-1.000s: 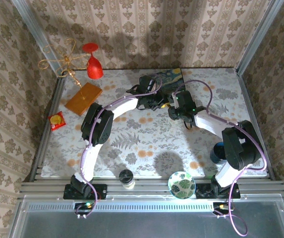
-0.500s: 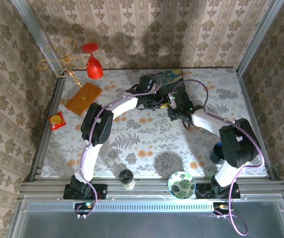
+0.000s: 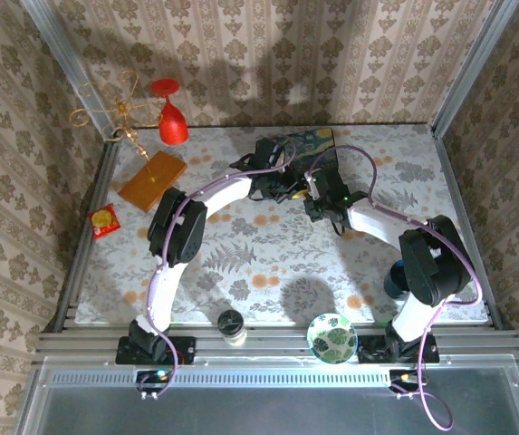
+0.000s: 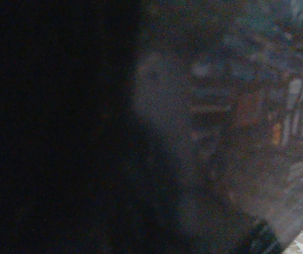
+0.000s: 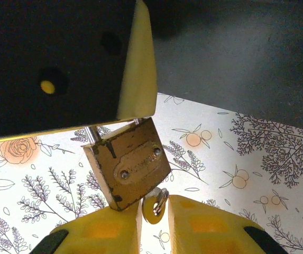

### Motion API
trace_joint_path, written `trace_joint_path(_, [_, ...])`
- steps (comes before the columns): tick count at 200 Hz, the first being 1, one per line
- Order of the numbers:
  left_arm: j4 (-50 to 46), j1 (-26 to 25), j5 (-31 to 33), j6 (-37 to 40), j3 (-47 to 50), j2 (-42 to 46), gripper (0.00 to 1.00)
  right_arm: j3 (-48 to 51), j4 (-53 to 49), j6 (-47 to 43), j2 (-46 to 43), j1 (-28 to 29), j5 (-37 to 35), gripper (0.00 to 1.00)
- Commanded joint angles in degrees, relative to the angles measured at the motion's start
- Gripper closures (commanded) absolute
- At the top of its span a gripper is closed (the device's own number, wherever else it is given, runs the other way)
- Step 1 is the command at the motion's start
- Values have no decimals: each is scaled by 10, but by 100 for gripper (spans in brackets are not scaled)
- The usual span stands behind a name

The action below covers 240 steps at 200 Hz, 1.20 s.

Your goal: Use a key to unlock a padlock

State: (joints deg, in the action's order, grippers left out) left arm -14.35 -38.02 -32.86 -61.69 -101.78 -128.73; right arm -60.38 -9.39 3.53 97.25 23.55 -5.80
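The left hand (image 3: 292, 188) is clamped on the shackle of the padlock (image 5: 130, 168), so it's dangling tilted off the floral surface (image 5: 257, 159), near the dark starry box (image 3: 312, 145). The right hand (image 5: 154, 219) sits just underneath with its yellow fingers (image 5: 207, 227) pinching the key (image 5: 153, 205). The key's head is right up against the padlock's bottom edge.

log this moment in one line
left gripper: grips padlock top | right gripper: pinches key at padlock base | key insertion: unclear
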Motion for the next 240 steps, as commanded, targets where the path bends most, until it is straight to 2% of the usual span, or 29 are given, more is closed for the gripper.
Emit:
trace_joint_path(1, [-101,-6,-95,-32,0,-26,100,-29,17,-10,11,-2,-36,77])
trace_joint_path(36, [-120,-8,-97,-20,-9,-27,100,-36,26,-11,19,-1,-32,80])
trace_joint_path(48, [-122,-8,-99,-18,-9,-27,100,-35,30,-9,20,-1,-20,84])
trace_joint_path(77, [-118,-7,-101,-14,-11,-25,100,-31,33,9,21,-3,20,97])
trace_joint_path(101, [-100,-6,-100,-18,-1,-21,100,1,67,66,12,-29,88,98])
trace_joint_path(146, [-45,-2,-102,-34,31,-9,100,85,250,249,27,-131,348,100])
trace_joint_path(165, [-26,-2,-106,-41,38,-7,100,95,327,315,51,-154,424,100])
trace_joint_path(205, [-11,-2,-107,-47,52,-5,99,109,471,434,98,-185,512,100])
trace_joint_path(240, [-10,-1,-112,-44,54,-4,99,134,617,544,146,-213,545,99])
